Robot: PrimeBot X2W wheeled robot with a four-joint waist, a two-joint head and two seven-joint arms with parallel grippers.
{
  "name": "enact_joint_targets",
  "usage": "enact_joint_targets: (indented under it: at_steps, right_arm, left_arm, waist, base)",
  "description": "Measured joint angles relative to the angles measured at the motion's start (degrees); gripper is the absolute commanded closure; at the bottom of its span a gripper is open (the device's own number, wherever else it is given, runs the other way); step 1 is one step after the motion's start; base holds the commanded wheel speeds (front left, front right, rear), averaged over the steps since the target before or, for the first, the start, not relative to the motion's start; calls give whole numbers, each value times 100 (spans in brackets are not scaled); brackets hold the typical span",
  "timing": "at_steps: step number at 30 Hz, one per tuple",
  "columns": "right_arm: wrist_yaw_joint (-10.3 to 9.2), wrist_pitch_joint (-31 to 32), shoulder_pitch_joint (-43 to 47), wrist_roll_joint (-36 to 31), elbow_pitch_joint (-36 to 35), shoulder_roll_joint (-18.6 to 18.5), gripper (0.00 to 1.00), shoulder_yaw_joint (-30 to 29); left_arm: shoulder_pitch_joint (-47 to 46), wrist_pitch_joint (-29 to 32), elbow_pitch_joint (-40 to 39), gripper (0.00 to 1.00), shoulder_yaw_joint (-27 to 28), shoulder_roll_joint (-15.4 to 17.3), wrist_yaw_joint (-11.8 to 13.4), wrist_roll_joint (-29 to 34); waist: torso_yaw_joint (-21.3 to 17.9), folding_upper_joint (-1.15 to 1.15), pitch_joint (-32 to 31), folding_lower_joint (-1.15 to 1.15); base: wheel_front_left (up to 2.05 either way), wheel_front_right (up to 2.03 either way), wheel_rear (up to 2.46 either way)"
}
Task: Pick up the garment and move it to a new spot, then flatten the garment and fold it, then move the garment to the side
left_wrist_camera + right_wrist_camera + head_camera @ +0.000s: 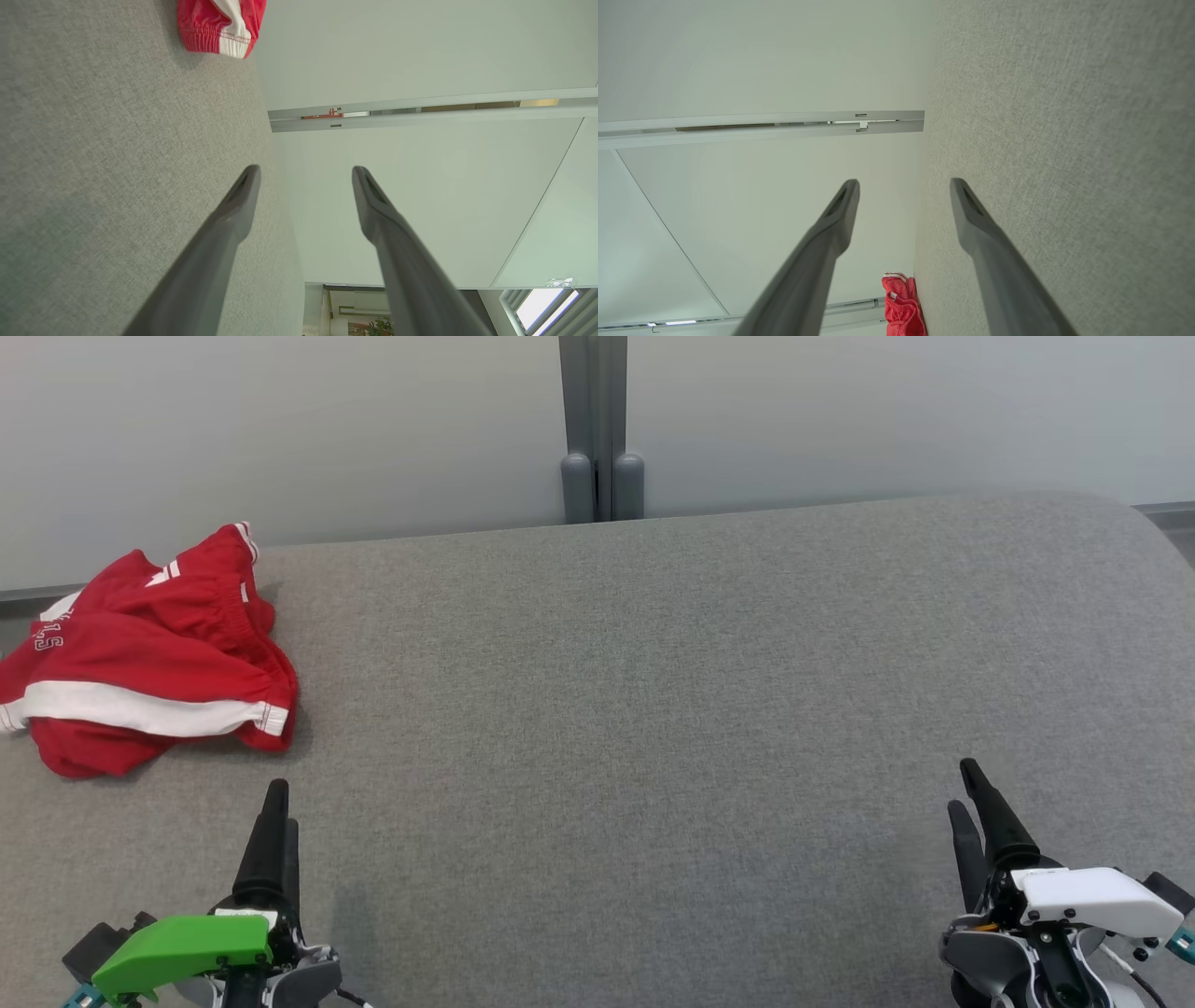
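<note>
Dark, tapering fingers of the left gripper [283,803] point toward the far side from the near left of the scene, ahead of a bright green wrist cover [182,952]. In the left wrist view the two fingers stand well parted, with a wide gap between their tips and nothing held between them. The right gripper [962,784] sits at the near right, ahead of a white wrist cover [1088,896], its fingers likewise pointing far and leaning slightly left. The right wrist view shows them spread just as wide, with nothing gripped.

Both grippers lie over the grey woven surface [653,691], a broad fabric-covered top that runs from the near edge to a rounded far edge and curves away at the far right. The garment [154,653] is red, with a white stripe band, white trim and a gathered waistband. It lies crumpled in a heap at the far left of that surface, its left part reaching the edge of the head view. It is beyond the left gripper and a little to its left, not touching it, and it is well apart from the right gripper, across the width of the surface.

Behind the surface stands a pale wall of smooth panels [280,429], split near the middle by a grey upright post [602,420] with two rounded caps at its foot
</note>
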Motion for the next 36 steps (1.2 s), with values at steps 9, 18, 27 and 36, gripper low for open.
enact_joint_targets:
  at_steps: [9, 18, 27, 36]
  right_arm:
    - [0, -234, 28, -797, -258, -2, 0, -7]
    - [0, -431, 53, -1777, -558, -8, 0, 59]
    - [0, -616, 138, -2907, -799, -18, 0, 138]
    - [1, -773, 167, -3883, -914, -25, 0, 286]
  left_arm:
    - [0, -235, -353, 0, -261, 1, 208, 869]
    - [-1, -428, -563, 0, -509, 3, 485, 1887]
    - [-3, -608, -717, 0, -697, 7, 637, 2905]
    - [-2, -773, -723, 0, -828, 11, 749, 3849]
  waist:
    - [5, 0, 6, 0]
    - [7, 0, 16, 0]
    - [9, 0, 29, 0]
    - [10, 0, 38, 0]
  base:
    - [0, 0, 0]
    - [0, 0, 0]
    - [0, 0, 0]
    - [0, 0, 0]
